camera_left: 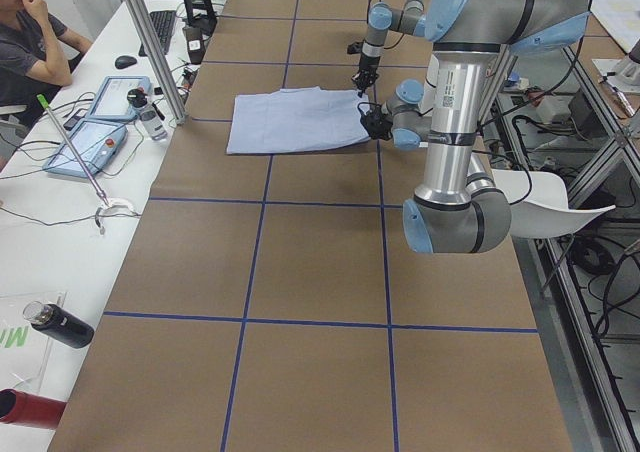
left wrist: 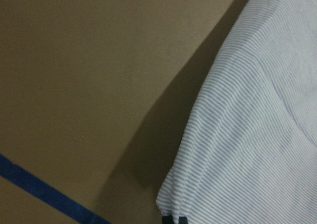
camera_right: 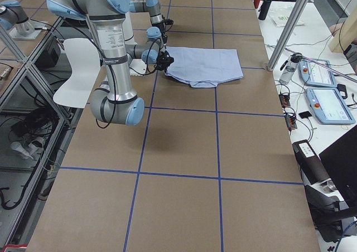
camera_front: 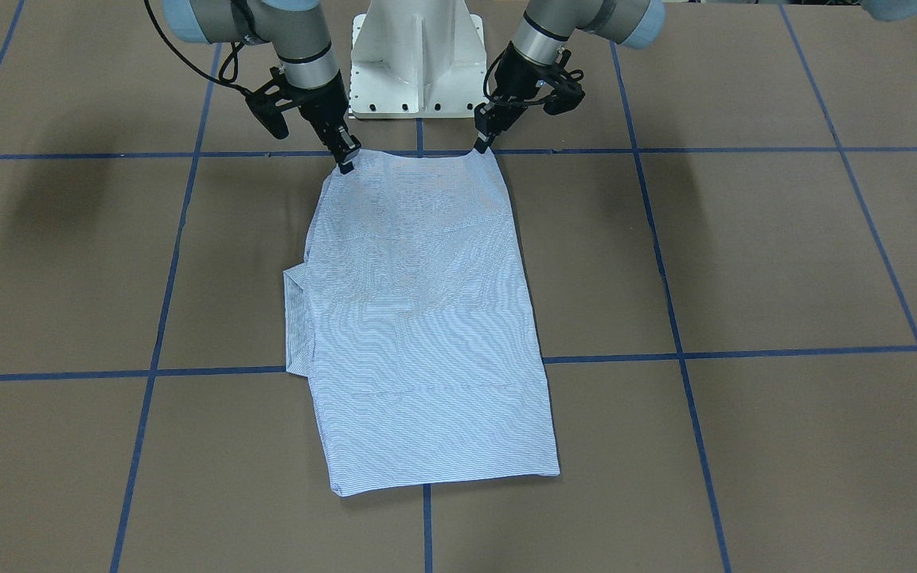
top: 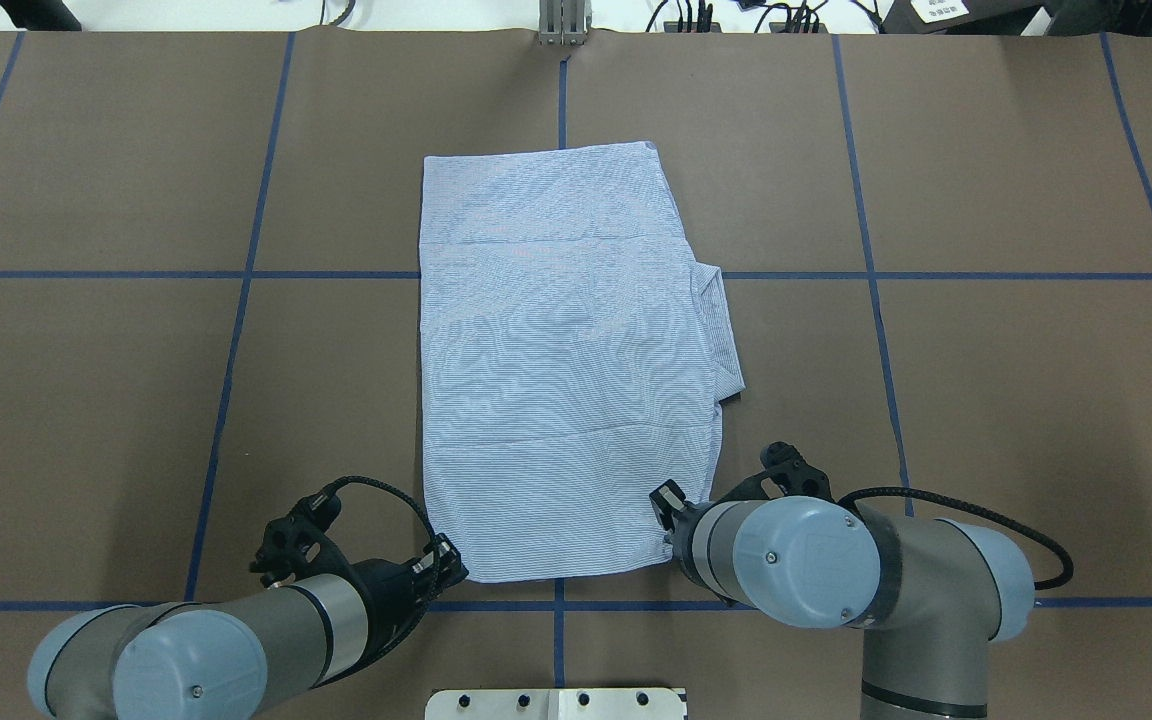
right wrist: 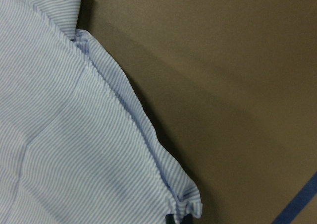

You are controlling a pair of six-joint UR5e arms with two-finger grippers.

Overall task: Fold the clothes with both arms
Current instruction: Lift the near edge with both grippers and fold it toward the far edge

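The pinstriped shirt (top: 566, 350) lies flat on the brown table as a long folded rectangle, back side up; no buttons or pocket show. A folded flap (top: 721, 330) sticks out on its right edge. My left gripper (top: 452, 562) is at the shirt's near left corner, fingers together on the cloth edge (left wrist: 171, 204). My right gripper (top: 669, 508) pinches the near right corner, where the fabric bunches (right wrist: 185, 204). In the front-facing view the left gripper (camera_front: 481, 146) and right gripper (camera_front: 345, 163) both point down onto the shirt's (camera_front: 427, 318) robot-side hem corners.
The white pedestal base (camera_front: 417, 56) stands just behind the hem. Blue tape lines (camera_front: 681, 350) grid the table. A side bench with tablets (camera_left: 95, 122) and bottles runs along the far edge, and a person (camera_left: 30, 42) sits there.
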